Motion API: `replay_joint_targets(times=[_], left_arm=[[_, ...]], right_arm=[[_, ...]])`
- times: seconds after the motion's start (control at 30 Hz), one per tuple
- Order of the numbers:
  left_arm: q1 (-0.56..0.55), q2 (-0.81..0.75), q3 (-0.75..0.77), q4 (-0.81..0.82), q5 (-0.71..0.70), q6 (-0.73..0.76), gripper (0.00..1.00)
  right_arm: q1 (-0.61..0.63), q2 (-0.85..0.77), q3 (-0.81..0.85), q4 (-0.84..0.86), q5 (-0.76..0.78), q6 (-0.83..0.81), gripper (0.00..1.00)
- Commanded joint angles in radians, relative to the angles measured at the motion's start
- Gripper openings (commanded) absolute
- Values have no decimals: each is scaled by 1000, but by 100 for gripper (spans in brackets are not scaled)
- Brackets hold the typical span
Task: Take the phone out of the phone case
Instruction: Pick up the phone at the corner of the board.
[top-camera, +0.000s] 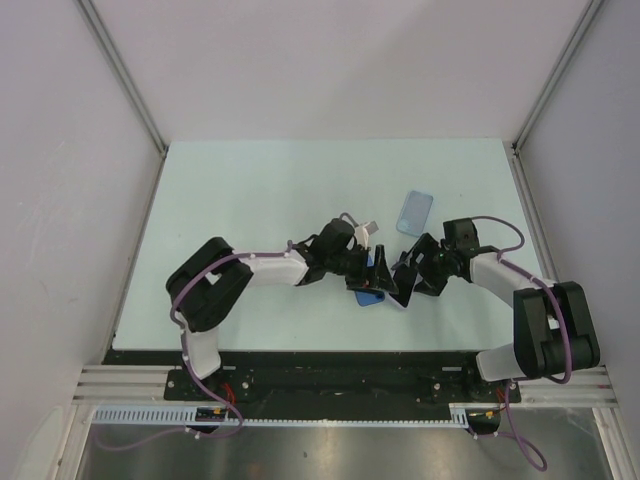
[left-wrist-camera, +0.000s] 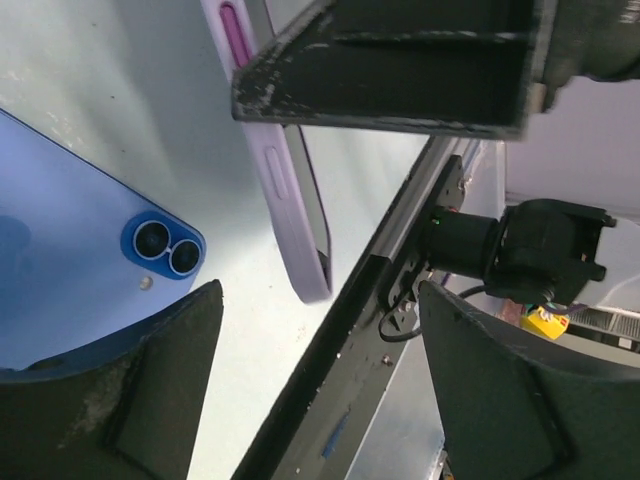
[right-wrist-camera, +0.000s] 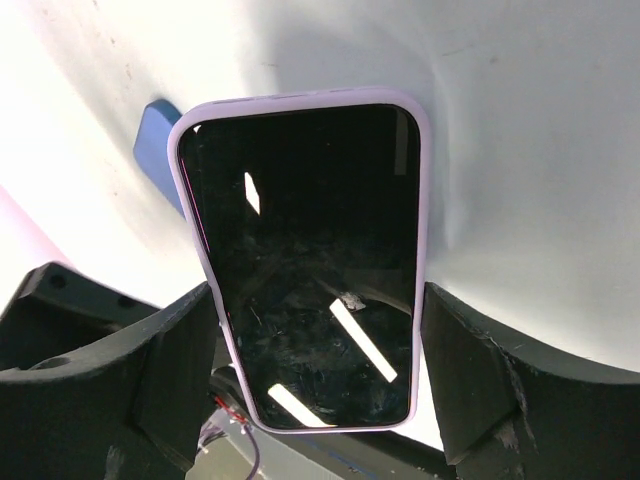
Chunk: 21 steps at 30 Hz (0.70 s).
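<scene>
My right gripper is shut on the lilac phone case, one finger on each long side. The black-screened phone still sits inside it, and the pair is held off the table. In the left wrist view the case shows edge-on under a right finger. The left gripper stands open beside it, nothing between its fingers. In the top view both grippers meet at mid-table, left and right.
A blue phone lies back-up on the table under the left gripper, and shows too in the top view. A translucent light-blue case lies further back. The table's black front rail runs close by.
</scene>
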Motion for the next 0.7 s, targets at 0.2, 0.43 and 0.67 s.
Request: replay_joint_targets(times=[0.2, 0.43, 0.67], left_arm=[[-35, 94, 111, 19, -69, -22, 71], [-38, 144, 174, -14, -104, -33, 54], [-38, 153, 197, -41, -103, -31, 10]], right_arm=[[4, -36, 3, 53, -106, 39, 40], [4, -51, 3, 34, -95, 34, 39], [-7, -59, 3, 30, -93, 27, 47]])
